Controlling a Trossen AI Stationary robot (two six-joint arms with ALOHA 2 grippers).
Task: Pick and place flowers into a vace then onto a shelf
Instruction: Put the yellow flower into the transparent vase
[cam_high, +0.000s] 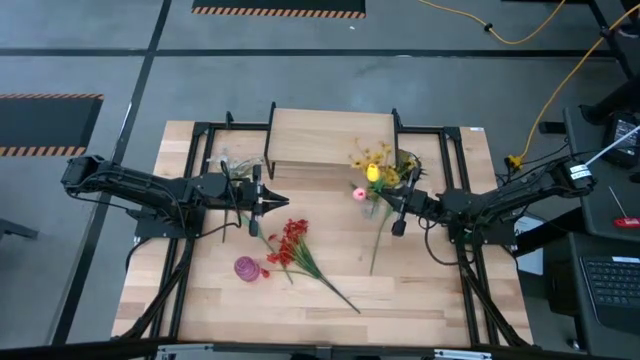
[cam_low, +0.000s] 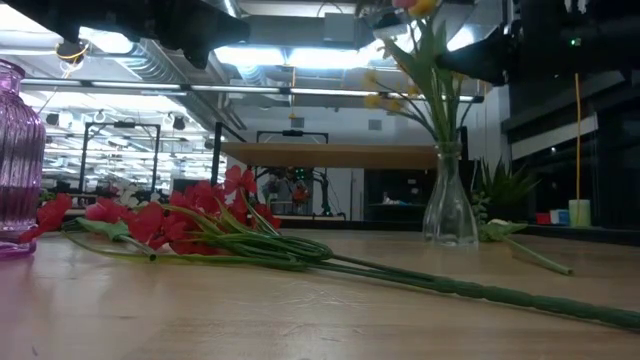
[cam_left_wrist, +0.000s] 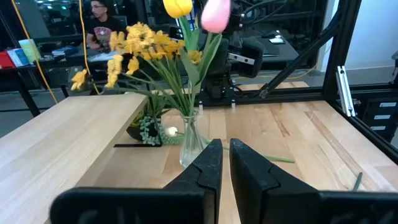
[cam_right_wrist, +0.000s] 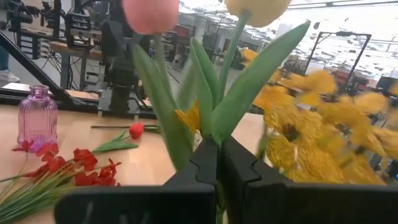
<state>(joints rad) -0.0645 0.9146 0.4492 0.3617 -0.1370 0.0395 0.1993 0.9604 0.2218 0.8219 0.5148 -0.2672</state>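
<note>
A red flower spray (cam_high: 290, 247) lies flat on the desk (cam_high: 420, 290) near the front, with a small purple vase (cam_high: 247, 267) just beside it. Farther back, the left gripper (cam_high: 283, 203) hangs over the desk with its fingers pressed together, holding nothing. The right gripper (cam_high: 399, 212) pinches the stems of the pink and yellow tulips (cam_high: 366, 183), which stand in a clear glass vase (cam_low: 449, 210) with yellow blossoms (cam_high: 372, 155). At the back stands the shelf (cam_high: 330, 137), close to the glass vase.
</note>
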